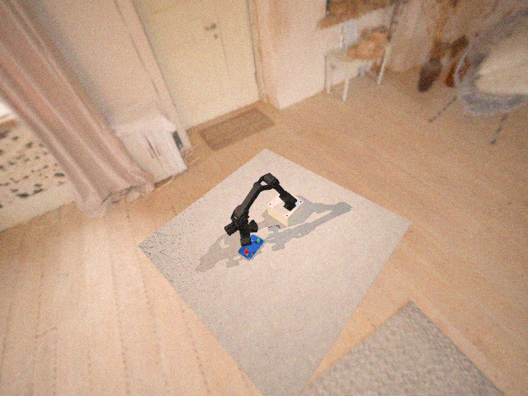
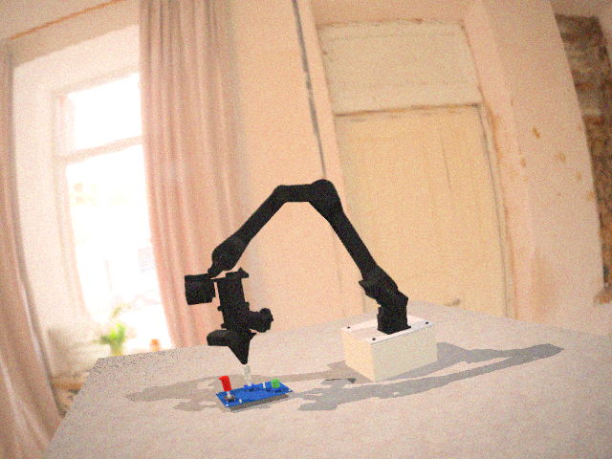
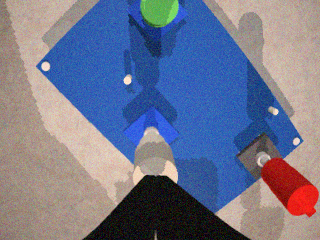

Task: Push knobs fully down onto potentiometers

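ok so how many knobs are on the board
3: the red knob at one end, the green knob toward the other, the white knob between them, under the gripper. None others seem hidden.

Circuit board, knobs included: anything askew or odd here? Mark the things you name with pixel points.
Yes: the red knob (image 2: 225, 382) (image 3: 290, 187) stands high on its shaft, while the green knob (image 2: 275, 382) (image 3: 159, 9) sits low. No break is visible.

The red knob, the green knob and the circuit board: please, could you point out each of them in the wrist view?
red knob (image 3: 286, 181): wrist view, middle of its side
green knob (image 3: 159, 8): wrist view, its round top
circuit board (image 3: 200, 85): wrist view, bare blue surface
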`<state>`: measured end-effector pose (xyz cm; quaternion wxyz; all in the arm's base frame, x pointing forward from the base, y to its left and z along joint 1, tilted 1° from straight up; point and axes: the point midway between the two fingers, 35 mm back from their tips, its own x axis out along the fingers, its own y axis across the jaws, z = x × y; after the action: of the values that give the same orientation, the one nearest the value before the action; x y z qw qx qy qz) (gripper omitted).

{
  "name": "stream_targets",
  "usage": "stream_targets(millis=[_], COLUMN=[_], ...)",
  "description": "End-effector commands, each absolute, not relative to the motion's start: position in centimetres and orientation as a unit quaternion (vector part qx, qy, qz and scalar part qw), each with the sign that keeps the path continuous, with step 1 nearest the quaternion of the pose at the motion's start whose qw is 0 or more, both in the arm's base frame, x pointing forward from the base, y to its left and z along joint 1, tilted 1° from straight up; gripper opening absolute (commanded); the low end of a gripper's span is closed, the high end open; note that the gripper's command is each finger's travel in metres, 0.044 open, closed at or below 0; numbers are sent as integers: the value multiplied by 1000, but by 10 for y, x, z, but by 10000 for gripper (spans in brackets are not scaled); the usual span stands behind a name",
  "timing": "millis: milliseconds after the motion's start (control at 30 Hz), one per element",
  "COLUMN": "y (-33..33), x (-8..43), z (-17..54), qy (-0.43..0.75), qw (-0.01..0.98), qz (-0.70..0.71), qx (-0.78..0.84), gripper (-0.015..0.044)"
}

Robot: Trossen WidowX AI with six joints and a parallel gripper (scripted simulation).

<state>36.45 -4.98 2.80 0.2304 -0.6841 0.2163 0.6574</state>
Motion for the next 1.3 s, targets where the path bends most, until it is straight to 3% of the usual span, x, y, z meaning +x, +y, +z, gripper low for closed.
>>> stream_targets(millis=[0, 1267], y=[-49, -49], x=[365, 365], z=[26, 22], qy=[214, 214], qw=[230, 230], qz=[658, 658], qx=[-684, -684], gripper=[0, 0])
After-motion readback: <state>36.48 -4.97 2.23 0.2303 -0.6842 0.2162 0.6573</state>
